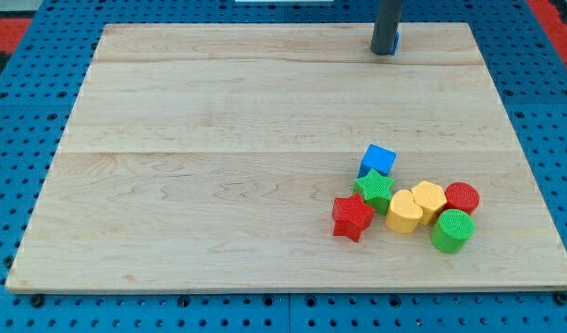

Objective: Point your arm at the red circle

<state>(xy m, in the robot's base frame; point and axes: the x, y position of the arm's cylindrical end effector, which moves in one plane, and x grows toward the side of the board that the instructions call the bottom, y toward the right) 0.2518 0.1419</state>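
The red circle is a short red cylinder at the right end of a cluster of blocks near the view's bottom right. It touches a yellow block on its left and a green cylinder below it. My tip is at the view's top, right of centre, on the board's far edge. It is far above the cluster and is up against a blue block partly hidden behind it.
The cluster also holds a blue cube, a green star, a red star and a second yellow block. The wooden board lies on a blue pegboard.
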